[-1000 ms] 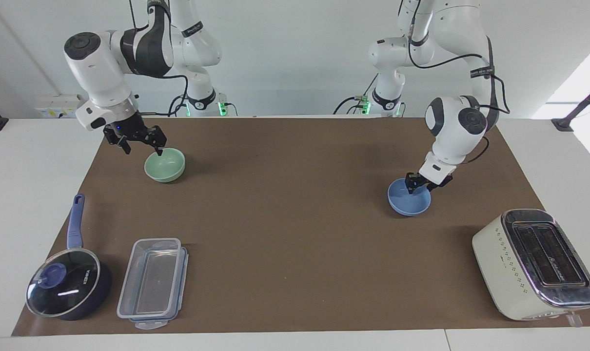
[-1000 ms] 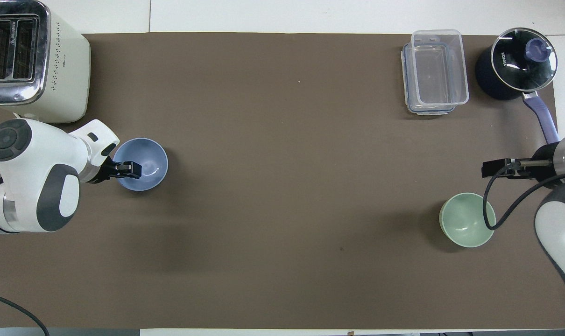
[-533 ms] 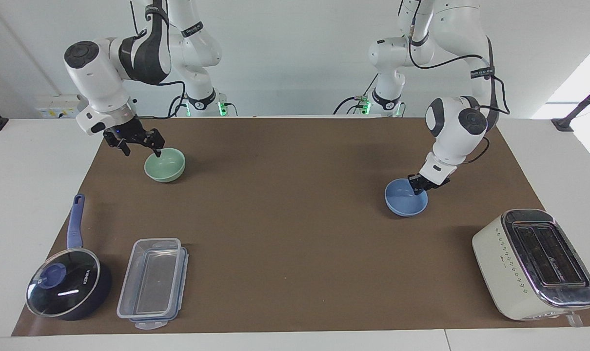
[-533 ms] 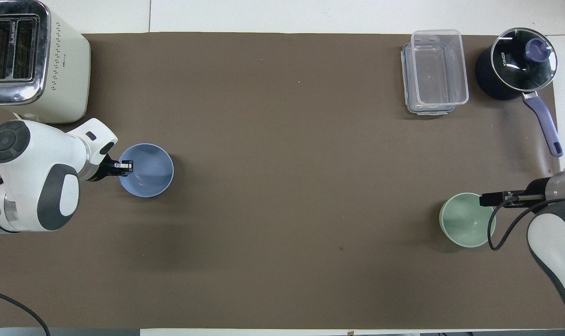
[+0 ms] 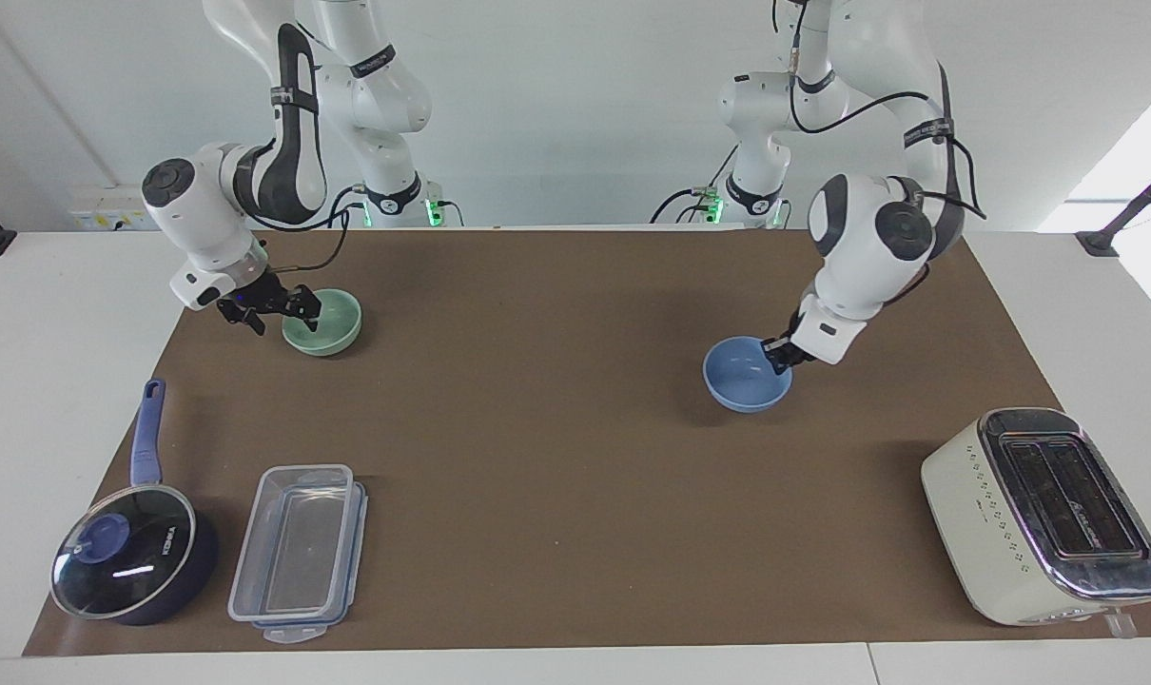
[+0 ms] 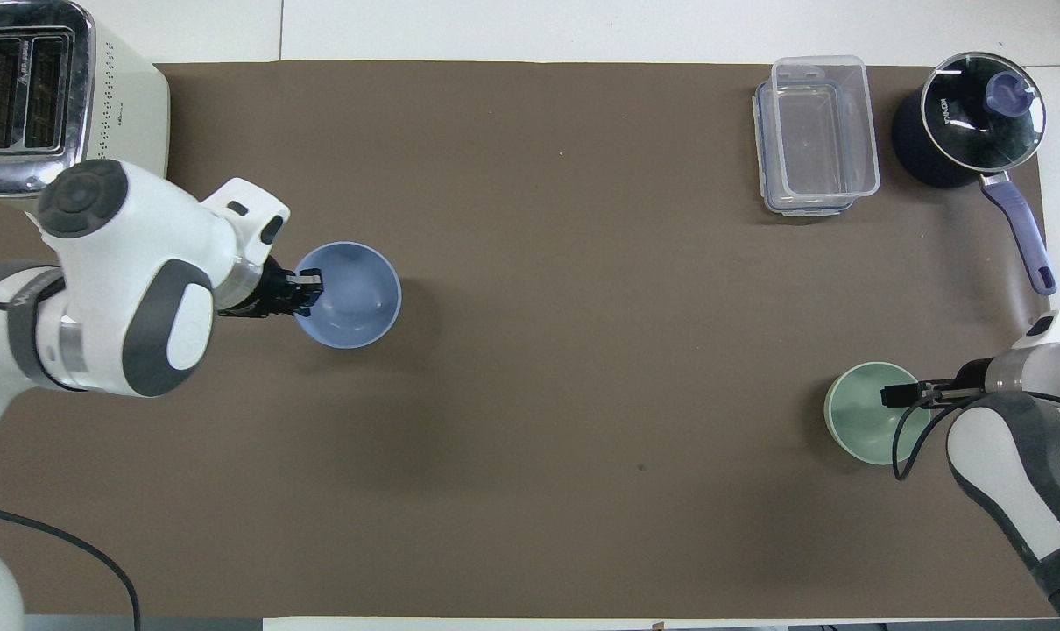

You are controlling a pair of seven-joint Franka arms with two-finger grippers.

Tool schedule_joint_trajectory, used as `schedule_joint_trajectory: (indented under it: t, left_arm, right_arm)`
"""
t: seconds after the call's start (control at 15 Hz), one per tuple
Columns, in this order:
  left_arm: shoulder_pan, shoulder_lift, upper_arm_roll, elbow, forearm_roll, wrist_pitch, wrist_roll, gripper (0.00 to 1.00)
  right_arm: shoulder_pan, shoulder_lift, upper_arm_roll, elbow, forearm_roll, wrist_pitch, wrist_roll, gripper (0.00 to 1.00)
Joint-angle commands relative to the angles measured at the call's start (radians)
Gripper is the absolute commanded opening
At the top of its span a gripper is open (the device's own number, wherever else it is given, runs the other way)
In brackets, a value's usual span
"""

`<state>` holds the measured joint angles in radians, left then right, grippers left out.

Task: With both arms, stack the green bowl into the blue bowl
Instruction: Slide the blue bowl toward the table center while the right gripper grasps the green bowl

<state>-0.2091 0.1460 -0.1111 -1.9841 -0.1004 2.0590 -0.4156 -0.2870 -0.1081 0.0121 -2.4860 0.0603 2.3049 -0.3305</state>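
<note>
Gripping blue bowl point(image 5: 742, 385) rim, left fingers point(image 5: 777, 350) clamped

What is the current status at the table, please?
Left gripper shut on blue bowl rim, lifted. Right gripper open, straddling green bowl rim. Path between clear.

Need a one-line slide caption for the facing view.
Left end effector shut on the blue bowl rim, lifted off the mat; right end effector open astride the green bowl rim.

Bright, even overhead light, soft shadows on the brown mat point(image 5: 556, 476), sharp focus throughout.
</note>
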Motion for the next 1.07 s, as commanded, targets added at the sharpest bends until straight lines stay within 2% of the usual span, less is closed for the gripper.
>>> schedule_joint_trajectory:
  t: [0.0, 0.07, 0.13, 0.2, 0.27, 0.53, 0.73, 0.87, 0.93, 1.0]
  left_arm:
    - [-0.169, 0.02, 0.011, 0.024, -0.028, -0.014, -0.187, 0.0]
    - [-0.211, 0.018, 0.011, 0.019, -0.059, -0.004, -0.21, 0.0]
    - [-0.243, 0.017, 0.013, 0.013, -0.094, 0.016, -0.224, 0.0]
    - [-0.269, 0.014, 0.013, -0.001, -0.11, 0.035, -0.241, 0.0]
    - [-0.289, 0.012, 0.011, -0.012, -0.114, 0.058, -0.249, 0.0]
    - [-0.38, 0.061, 0.013, -0.048, -0.163, 0.15, -0.281, 0.0]
    - [-0.375, 0.078, 0.013, -0.061, -0.163, 0.165, -0.279, 0.0]
    - [-0.374, 0.083, 0.013, -0.062, -0.163, 0.164, -0.279, 0.0]
    - [-0.369, 0.083, 0.013, -0.058, -0.163, 0.159, -0.276, 0.08]
    - [-0.369, 0.083, 0.013, -0.055, -0.163, 0.158, -0.275, 0.58]
  right_arm:
    - [-0.018, -0.016, 0.008, -0.014, 0.019, -0.01, -0.035, 1.0]
    - [-0.02, -0.016, 0.008, -0.014, 0.019, -0.022, -0.041, 0.96]
    - [-0.021, -0.016, 0.008, -0.014, 0.019, -0.024, -0.065, 0.64]
    - [-0.035, -0.016, 0.008, -0.014, 0.019, -0.024, -0.099, 0.18]
    - [-0.041, -0.016, 0.008, -0.014, 0.019, -0.022, -0.111, 0.0]
    - [-0.047, -0.015, 0.009, -0.008, 0.021, -0.022, -0.142, 0.0]
    - [-0.046, -0.019, 0.009, 0.004, 0.023, -0.028, -0.136, 0.0]
    - [-0.031, -0.036, 0.011, 0.047, 0.024, -0.096, -0.118, 0.0]
    - [-0.018, -0.038, 0.016, 0.073, 0.026, -0.142, -0.087, 0.0]
    - [0.003, -0.044, 0.019, 0.097, 0.026, -0.178, -0.053, 0.0]
